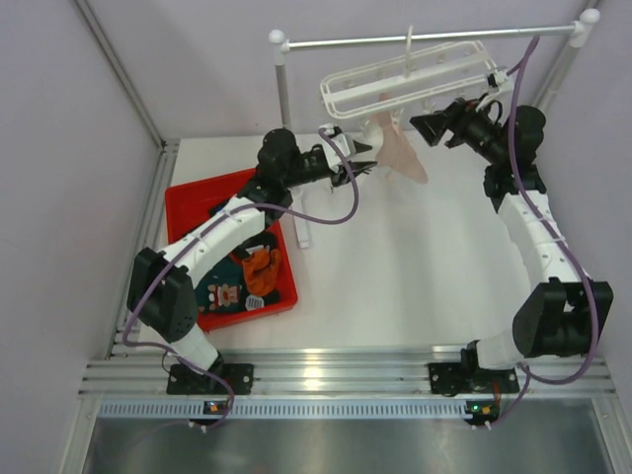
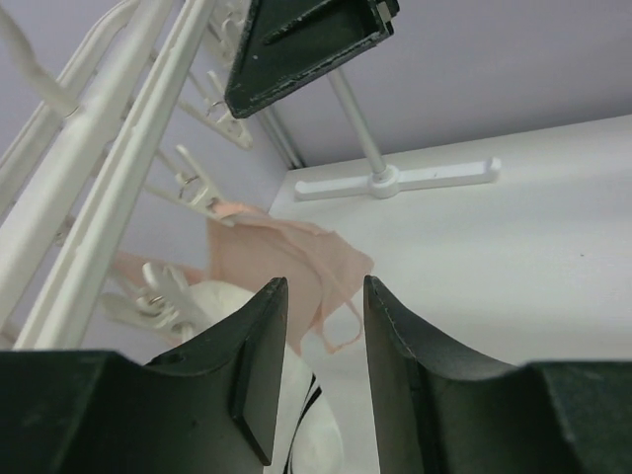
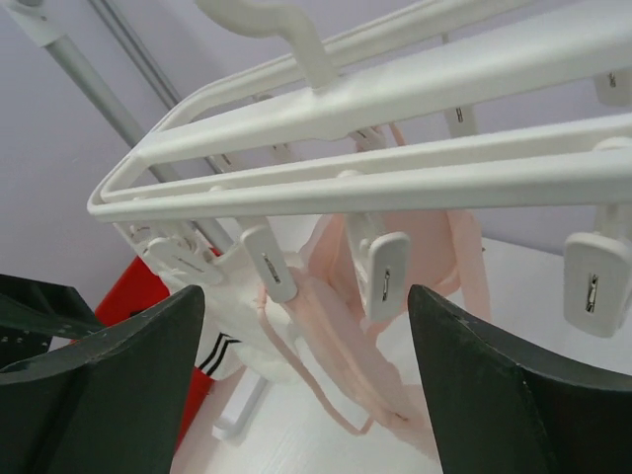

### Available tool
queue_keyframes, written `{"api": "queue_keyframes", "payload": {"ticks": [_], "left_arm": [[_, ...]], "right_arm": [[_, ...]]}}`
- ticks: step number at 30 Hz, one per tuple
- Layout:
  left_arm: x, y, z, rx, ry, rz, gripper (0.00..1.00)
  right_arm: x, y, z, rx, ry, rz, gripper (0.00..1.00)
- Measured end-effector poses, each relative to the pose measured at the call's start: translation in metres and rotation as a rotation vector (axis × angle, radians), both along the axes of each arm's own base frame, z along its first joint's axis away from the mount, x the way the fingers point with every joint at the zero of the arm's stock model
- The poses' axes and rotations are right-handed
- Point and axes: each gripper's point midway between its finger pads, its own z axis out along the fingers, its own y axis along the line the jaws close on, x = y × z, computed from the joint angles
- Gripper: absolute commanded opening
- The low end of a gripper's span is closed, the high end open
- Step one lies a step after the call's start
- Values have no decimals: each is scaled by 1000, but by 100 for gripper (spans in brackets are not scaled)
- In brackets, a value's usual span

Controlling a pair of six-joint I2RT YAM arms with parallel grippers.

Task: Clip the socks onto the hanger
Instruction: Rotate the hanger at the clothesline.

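Note:
The white grid hanger [image 1: 405, 79] hangs from the metal rail, with clips dangling under it [image 3: 385, 276]. A pale pink sock [image 1: 405, 153] is clipped to it and hangs down; it also shows in the right wrist view [image 3: 395, 296] and the left wrist view [image 2: 286, 252]. A white sock with black stripes [image 3: 232, 316] hangs clipped beside it [image 2: 306, 434]. My left gripper [image 1: 362, 166] is open and empty just left of the hanging socks [image 2: 326, 296]. My right gripper [image 1: 427, 128] is wide open and empty, just right of them [image 3: 306, 316].
A red bin [image 1: 188, 197] at the left holds an orange sock [image 1: 262, 267], a dark teal sock with a cartoon face [image 1: 225, 293] and darker ones. The metal rail [image 1: 425, 39] stands on white posts, one foot [image 2: 395, 180] on the table.

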Motion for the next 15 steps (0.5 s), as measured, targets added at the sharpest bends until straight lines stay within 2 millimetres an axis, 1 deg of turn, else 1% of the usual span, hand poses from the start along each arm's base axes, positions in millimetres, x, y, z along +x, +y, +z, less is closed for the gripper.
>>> {"api": "queue_keyframes", "payload": {"ticks": [2,4,6,8,11,12,15], "left_arm": [[-9,-8,0,-2,5,-27,44],[-17,-15,1,-10,28,-50,48],[-22,-18,4,-25,62,-62,51],[-23,-17,7,-43,107,-56,56],[-21,-5,19,-88,188,2,60],[-20,2,26,-106,206,29,61],[-15,28,52,-179,258,146,61]], "right_arm": [[-13,0,13,-12,-30,7,83],[-25,0,26,-28,-61,9,82],[-35,1,40,-54,-95,10,79],[-42,3,48,-87,-127,5,77],[-47,11,46,-130,-138,0,71],[-47,17,43,-148,-136,2,66],[-49,31,30,-176,-108,18,63]]}}
